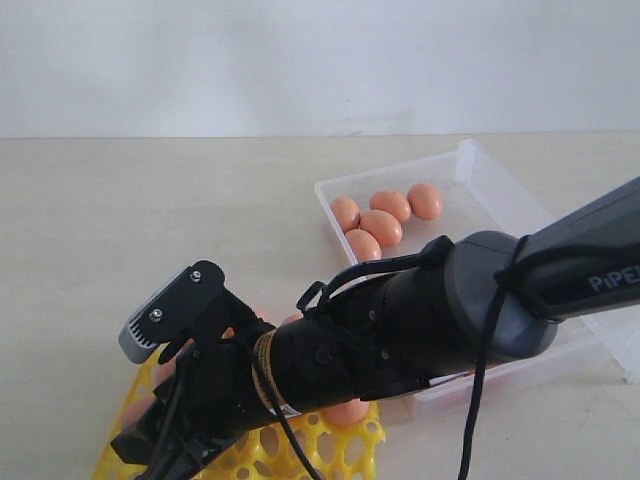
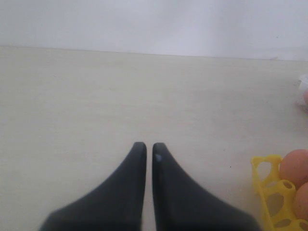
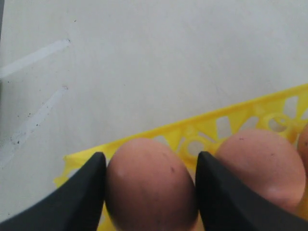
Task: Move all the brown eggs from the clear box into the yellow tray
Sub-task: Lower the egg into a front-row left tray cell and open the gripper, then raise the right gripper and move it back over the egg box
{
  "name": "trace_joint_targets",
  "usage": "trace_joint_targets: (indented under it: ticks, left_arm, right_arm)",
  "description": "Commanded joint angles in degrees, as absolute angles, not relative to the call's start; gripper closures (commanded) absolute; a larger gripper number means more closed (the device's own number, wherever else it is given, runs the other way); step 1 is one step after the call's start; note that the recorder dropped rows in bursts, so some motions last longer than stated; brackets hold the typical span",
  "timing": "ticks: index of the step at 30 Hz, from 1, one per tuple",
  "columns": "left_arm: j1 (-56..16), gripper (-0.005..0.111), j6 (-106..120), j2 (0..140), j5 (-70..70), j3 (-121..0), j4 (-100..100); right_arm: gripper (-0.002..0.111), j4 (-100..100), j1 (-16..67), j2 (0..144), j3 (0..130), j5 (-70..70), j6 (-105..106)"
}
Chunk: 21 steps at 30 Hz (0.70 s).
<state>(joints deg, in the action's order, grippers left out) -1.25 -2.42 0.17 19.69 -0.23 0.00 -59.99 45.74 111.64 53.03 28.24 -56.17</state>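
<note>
In the exterior view we see brown eggs in the clear box, at two o'clock from the yellow tray, where the right end effector hangs. In the left wrist view, the left end effector is clenched and empty. In the right wrist view, the right end effector clasps one egg over the tray's edge, beside a seated egg.

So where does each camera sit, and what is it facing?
Exterior view: off the arms, looking down at clear box and yellow tray; right arm in foreground.
Left wrist view: on the left wrist, facing along the shut left gripper over the table.
Right wrist view: on the right wrist, facing the right gripper clasping a brown egg.
Shared: all show the yellow tray.
</note>
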Motion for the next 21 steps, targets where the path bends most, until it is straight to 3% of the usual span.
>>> trace_joint_targets:
  ticks: [1,15,19,20,21]
  left_arm:
    - [-1.29,0.103,-2.18,0.00,19.34,0.00,0.00]
    - [-1.29,0.103,-2.18,0.00,19.34,0.00,0.00]
    - [-1.29,0.103,-2.18,0.00,19.34,0.00,0.00]
    - [-1.29,0.103,-2.18,0.00,19.34,0.00,0.00]
    - [-1.29,0.103,-2.18,0.00,19.34,0.00,0.00]
  right_arm:
    - [0.054,-60.28,45.90,111.54,53.41,28.39,-56.50]
    - [0.051,-60.12,45.65,103.32,53.41,28.23,-54.91]
    - [0.051,-59.09,45.66,95.90,54.30,10.95,-52.93]
    - [0.051,-58.87,45.66,92.68,56.04,-5.65,-53.34]
    - [0.051,-59.27,45.66,91.73,56.92,-13.00,-53.34]
